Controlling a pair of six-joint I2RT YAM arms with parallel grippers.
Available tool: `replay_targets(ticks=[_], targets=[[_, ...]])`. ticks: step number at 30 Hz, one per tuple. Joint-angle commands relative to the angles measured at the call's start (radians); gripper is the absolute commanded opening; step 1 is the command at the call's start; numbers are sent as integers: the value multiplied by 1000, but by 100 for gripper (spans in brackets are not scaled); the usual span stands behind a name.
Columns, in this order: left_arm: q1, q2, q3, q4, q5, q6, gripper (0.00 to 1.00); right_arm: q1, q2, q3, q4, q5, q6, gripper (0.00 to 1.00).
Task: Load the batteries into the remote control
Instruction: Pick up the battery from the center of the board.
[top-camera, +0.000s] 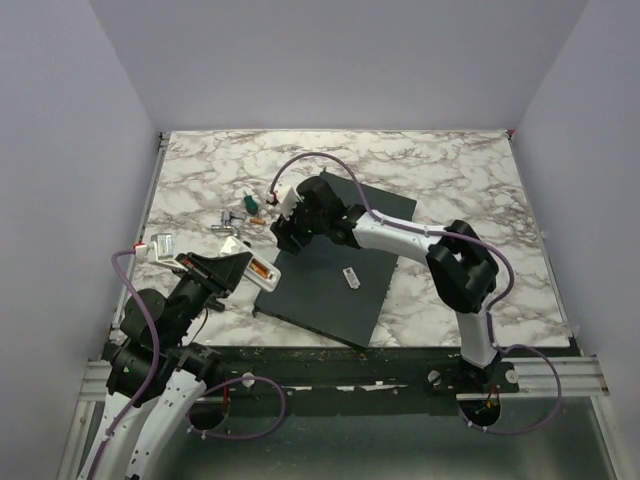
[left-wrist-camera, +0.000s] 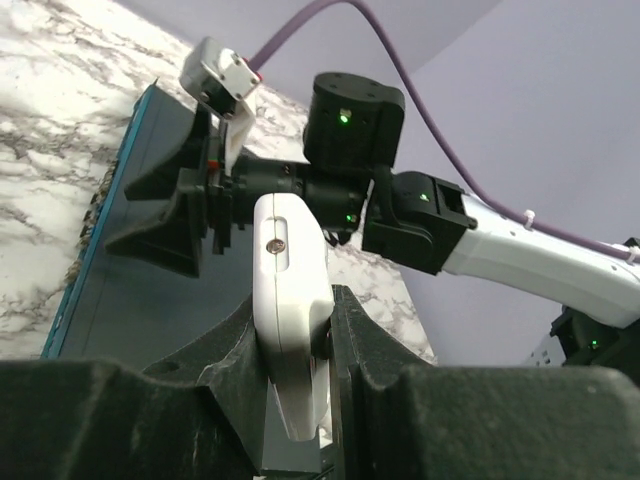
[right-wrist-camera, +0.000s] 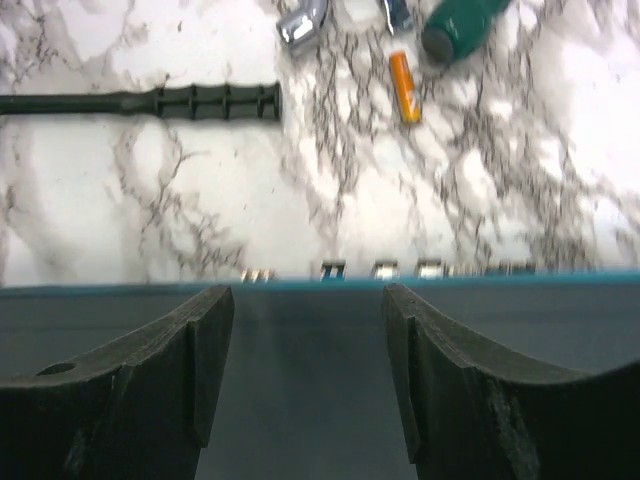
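My left gripper (top-camera: 236, 264) is shut on the white remote control (left-wrist-camera: 291, 288), held on edge above the table by the slab's left side. In the top view an orange battery (top-camera: 262, 270) shows in the remote's upturned side. My right gripper (top-camera: 284, 236) is open and empty, low over the left edge of the dark grey slab (right-wrist-camera: 300, 380), its fingers (right-wrist-camera: 205, 350) pointing at the marble. A loose orange battery (right-wrist-camera: 404, 87) lies on the marble beyond that edge; it also shows in the top view (top-camera: 256, 220).
A green-capped object (right-wrist-camera: 460, 24), a silver metal piece (right-wrist-camera: 303, 24) and a black ribbed tool (right-wrist-camera: 150, 102) lie near the loose battery. A small white oblong piece (top-camera: 350, 277) lies on the slab (top-camera: 335, 290). The right arm (left-wrist-camera: 520, 255) is close to the left gripper.
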Motion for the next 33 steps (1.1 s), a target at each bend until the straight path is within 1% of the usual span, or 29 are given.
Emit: replay_targets(ticks=[1,7,16,23,27,33], targets=[[7,-9,35,-49,-31,16,0,-20,130,151,55,-120,-183,68],[7,-1,44,-41,-24,14,0,-49,314,366,5,-158,-234,69],[7,10,59,-46,-32,26,0,-51,530,598,-70,-226,-255,69],[7,7,65,-53,-42,33,0,-51,610,649,-70,-226,-248,69],[7,8,61,-50,-44,33,0,-50,640,676,-75,-184,-248,67],[7,9,59,-49,-45,34,0,-41,675,708,-102,-153,-266,55]])
